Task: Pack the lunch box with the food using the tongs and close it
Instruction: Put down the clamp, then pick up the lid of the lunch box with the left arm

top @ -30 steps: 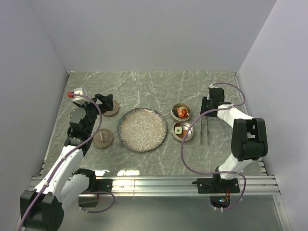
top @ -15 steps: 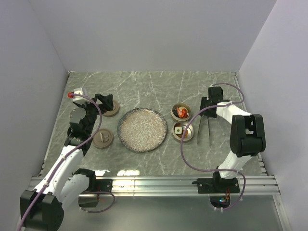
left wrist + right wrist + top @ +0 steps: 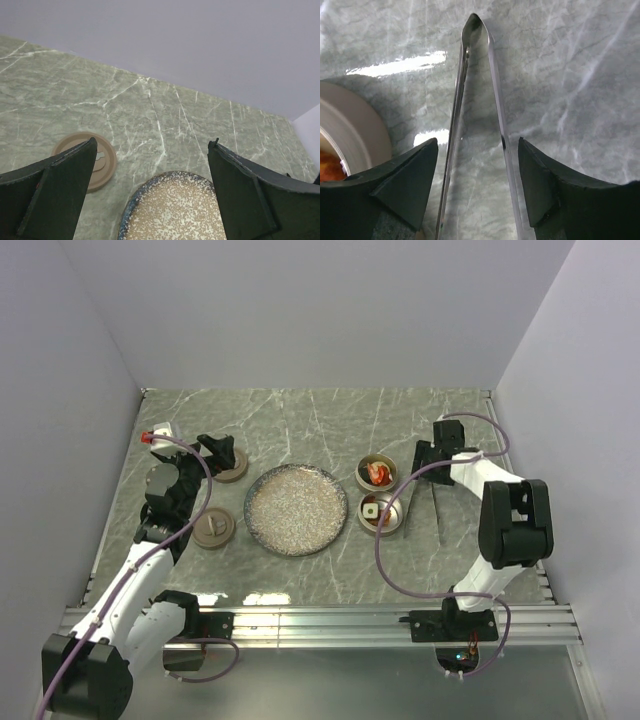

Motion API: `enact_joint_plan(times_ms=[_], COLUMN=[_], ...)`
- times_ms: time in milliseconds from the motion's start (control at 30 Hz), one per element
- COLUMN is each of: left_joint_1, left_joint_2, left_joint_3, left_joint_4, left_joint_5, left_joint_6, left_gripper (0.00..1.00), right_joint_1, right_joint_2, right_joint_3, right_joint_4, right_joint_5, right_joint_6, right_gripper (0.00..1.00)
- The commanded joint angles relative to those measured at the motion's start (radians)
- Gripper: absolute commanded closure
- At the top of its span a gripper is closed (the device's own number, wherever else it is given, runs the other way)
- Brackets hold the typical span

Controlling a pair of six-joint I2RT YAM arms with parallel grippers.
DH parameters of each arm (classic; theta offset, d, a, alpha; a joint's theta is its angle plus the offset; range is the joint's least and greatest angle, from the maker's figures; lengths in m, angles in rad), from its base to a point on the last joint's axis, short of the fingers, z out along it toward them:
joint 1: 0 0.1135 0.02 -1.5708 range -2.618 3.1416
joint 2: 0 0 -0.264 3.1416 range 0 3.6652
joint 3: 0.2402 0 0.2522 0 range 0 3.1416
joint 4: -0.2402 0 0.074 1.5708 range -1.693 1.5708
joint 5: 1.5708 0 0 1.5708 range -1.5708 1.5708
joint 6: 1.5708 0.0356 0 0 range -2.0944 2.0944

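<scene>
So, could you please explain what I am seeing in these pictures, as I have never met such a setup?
These are two robot arms bolted to a table edge, each ending in a two-finger gripper. One picture looks down from above; the other two come from wrist cameras. On the table lie a speckled plate, two round lids, two open tins holding food, and metal tongs. The left gripper hovers open by the far lid. The right gripper is open too, its fingers straddling the tongs. Nothing is held.
</scene>
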Motion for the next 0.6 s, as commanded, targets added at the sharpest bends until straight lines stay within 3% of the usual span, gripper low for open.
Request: enact_joint_plan(times_ms=[0, 267, 433, 567], left_joint_1=[0.000, 0.009, 0.014, 0.014], left_joint_2=[0.009, 0.059, 0.150, 0.308], left_joint_3=[0.023, 0.078, 0.152, 0.207], left_joint_4=[0.011, -0.063, -0.110, -0.126], left_joint_5=[-0.029, -0.105, -0.151, -0.146], left_joint_6=[0.014, 0.031, 0.051, 0.058], left_gripper=[0.01, 0.01, 0.01, 0.02], right_joint_1=[-0.009, -0.009, -0.009, -0.009], right_joint_2=[-0.124, -0.450, -0.536, -0.552], right_joint_3=[-0.024, -0.090, -0.114, -0.124], right_joint_4=[0.040, 0.133, 0.206, 0.244], right_joint_5=[0.031, 0.040, -0.017, -0.041], right_joint_6=[0.015, 0.030, 0.035, 0.039], right_gripper=[0.27, 0.27, 0.27, 0.28])
